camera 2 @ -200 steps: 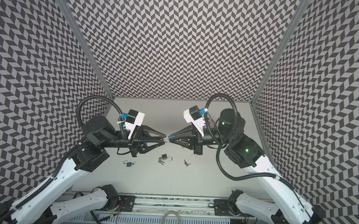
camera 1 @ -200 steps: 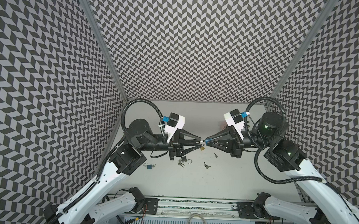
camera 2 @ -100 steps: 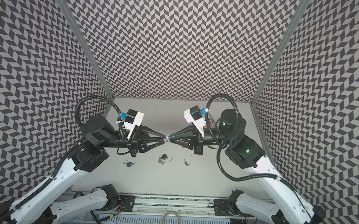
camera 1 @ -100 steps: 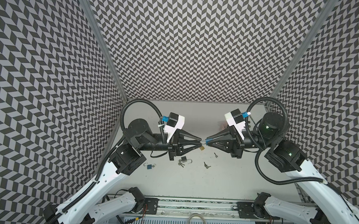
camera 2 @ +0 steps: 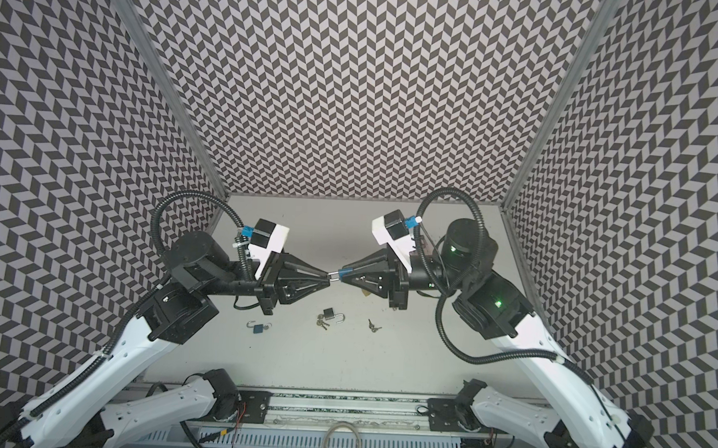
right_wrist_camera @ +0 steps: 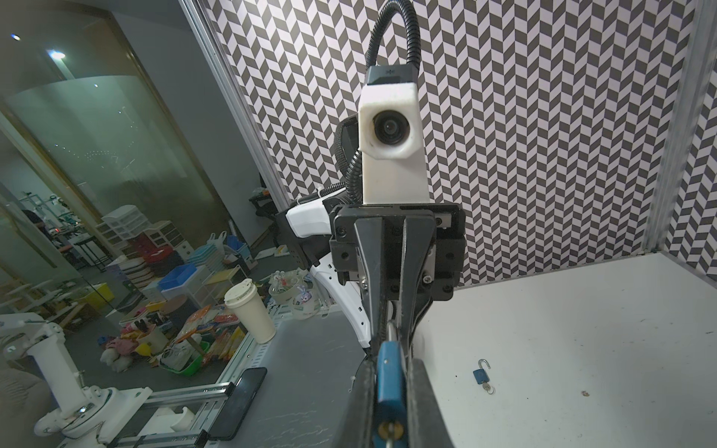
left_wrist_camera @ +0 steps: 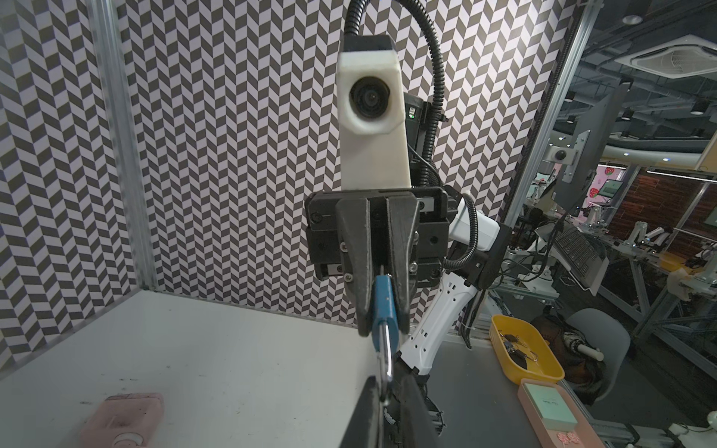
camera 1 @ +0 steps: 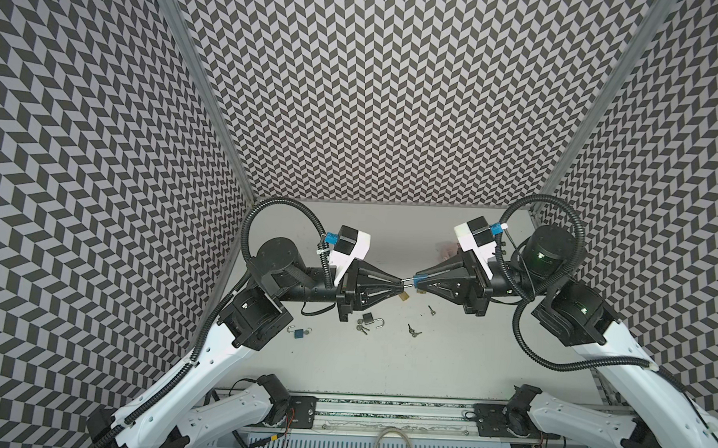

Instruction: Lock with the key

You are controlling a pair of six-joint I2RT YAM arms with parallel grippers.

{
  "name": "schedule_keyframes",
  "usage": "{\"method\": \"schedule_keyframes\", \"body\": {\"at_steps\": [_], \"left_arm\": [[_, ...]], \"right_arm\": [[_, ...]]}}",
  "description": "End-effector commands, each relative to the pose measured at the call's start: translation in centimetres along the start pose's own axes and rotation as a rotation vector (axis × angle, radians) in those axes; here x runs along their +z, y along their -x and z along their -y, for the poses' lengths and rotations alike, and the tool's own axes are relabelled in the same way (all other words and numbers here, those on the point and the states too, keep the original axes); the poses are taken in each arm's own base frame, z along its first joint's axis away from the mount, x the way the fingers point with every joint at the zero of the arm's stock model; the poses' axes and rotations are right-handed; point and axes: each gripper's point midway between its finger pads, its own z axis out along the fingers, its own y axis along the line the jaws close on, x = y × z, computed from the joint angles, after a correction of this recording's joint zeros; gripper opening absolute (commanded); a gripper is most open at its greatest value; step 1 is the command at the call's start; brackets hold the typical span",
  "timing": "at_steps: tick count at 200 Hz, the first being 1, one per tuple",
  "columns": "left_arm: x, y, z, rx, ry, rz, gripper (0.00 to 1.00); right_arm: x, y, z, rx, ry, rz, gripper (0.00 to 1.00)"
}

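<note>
A blue padlock (camera 1: pixel 415 282) hangs in the air over the middle of the table (camera 1: pixel 447 362). My right gripper (camera 1: pixel 418 282) is shut on its body (right_wrist_camera: pixel 390 372). What looks like a small silver key (right_wrist_camera: pixel 392 431) sits in the brass keyhole at the body's end. The steel shackle (left_wrist_camera: pixel 385 349) points towards my left gripper (camera 1: pixel 400 282), whose fingers (left_wrist_camera: pixel 370 399) are closed around its tip. In both top views the two grippers meet tip to tip, with the left gripper (camera 2: pixel 329 277) facing the padlock (camera 2: pixel 344 272).
On the table below lie a small blue padlock (camera 1: pixel 300 334) with its shackle open, a dark padlock (camera 1: pixel 370 319) with keys, a brass padlock (camera 1: pixel 405 296), a key pair (camera 1: pixel 413 330) and a single key (camera 1: pixel 431 309). A pink object (left_wrist_camera: pixel 124 421) lies near the back.
My left gripper's jaws have narrowed around the shackle. The left arm stays where it was; the right arm has moved a little to the right, and the right gripper keeps its hold.
</note>
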Motion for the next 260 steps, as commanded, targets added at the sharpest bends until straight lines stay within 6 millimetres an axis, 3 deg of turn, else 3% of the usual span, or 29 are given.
{"method": "schedule_keyframes", "body": {"at_steps": [1, 19, 63, 75, 92, 111, 131, 180, 221, 260], "left_arm": [[-0.08, 1.17, 1.03, 0.040, -0.028, 0.021, 0.10], [-0.10, 1.25, 1.02, 0.043, -0.026, 0.022, 0.00], [-0.25, 1.70, 1.11, 0.050, -0.016, 0.030, 0.00], [-0.23, 1.69, 1.10, 0.048, -0.016, 0.029, 0.15], [-0.23, 1.71, 1.10, 0.046, -0.016, 0.030, 0.22], [-0.24, 1.79, 1.11, 0.046, -0.016, 0.032, 0.21], [-0.18, 1.75, 1.04, 0.043, -0.016, 0.030, 0.13], [0.02, 1.48, 0.83, 0.035, -0.018, 0.022, 0.13], [0.07, 1.29, 0.86, 0.031, -0.025, 0.016, 0.20], [-0.06, 1.47, 0.95, 0.036, -0.019, 0.021, 0.01]], "right_arm": [[-0.35, 1.35, -1.08, -0.060, 0.022, 0.042, 0.00], [-0.34, 1.24, -1.00, -0.061, 0.019, 0.039, 0.00], [-0.29, 0.87, -0.68, -0.056, 0.006, 0.024, 0.00], [-0.35, 0.93, -0.76, -0.059, 0.004, 0.026, 0.00], [-0.38, 0.98, -0.75, -0.060, 0.001, 0.026, 0.00], [-0.37, 0.98, -0.76, -0.059, 0.003, 0.025, 0.00], [-0.40, 1.04, -0.84, -0.061, 0.005, 0.027, 0.00], [-0.43, 1.26, -0.96, -0.065, 0.008, 0.032, 0.00], [-0.43, 1.32, -1.03, -0.066, 0.011, 0.034, 0.00], [-0.44, 1.19, -1.02, -0.067, 0.011, 0.033, 0.00]]}}
